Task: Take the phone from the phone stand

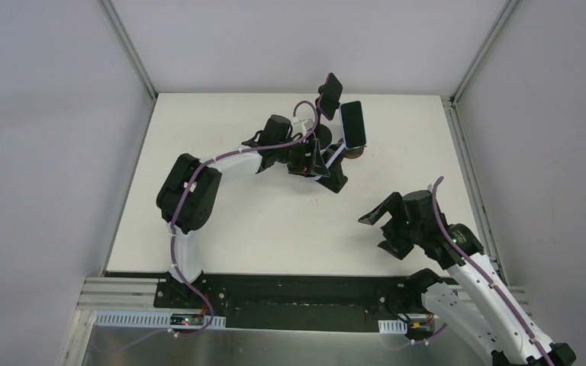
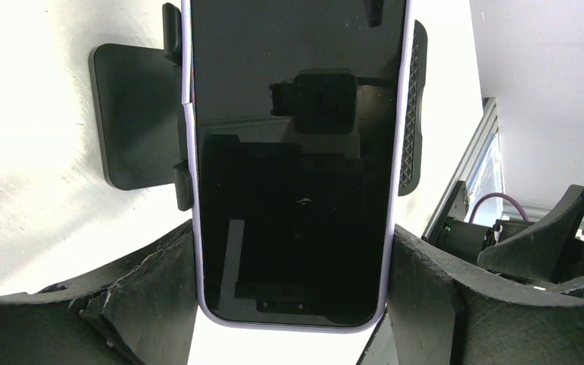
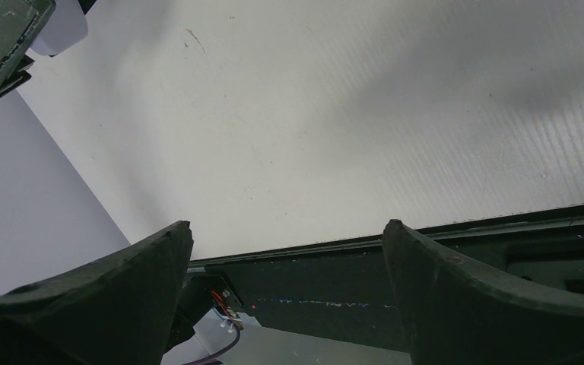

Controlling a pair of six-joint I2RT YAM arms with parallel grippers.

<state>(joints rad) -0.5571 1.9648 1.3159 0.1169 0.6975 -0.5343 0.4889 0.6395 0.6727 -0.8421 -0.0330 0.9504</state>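
Note:
The phone (image 1: 353,123), black-screened in a lilac case, leans at the far middle of the table. In the left wrist view the phone (image 2: 293,175) fills the centre, its edge against the two small hooks of the black phone stand (image 2: 133,114). My left gripper (image 2: 293,255) straddles the phone's near end. Both of its dark fingers (image 2: 141,304) press against the case's edges. My right gripper (image 1: 378,232) hovers over the right front of the table, apart from the phone. It stands wide open (image 3: 285,258) with nothing between its fingers.
The white table (image 1: 275,229) is bounded by aluminium frame rails (image 1: 469,160) and grey enclosure walls. A black strip with the arm bases (image 1: 297,293) runs along the near edge. The left arm's elbow (image 1: 189,194) rises over the left half of the table.

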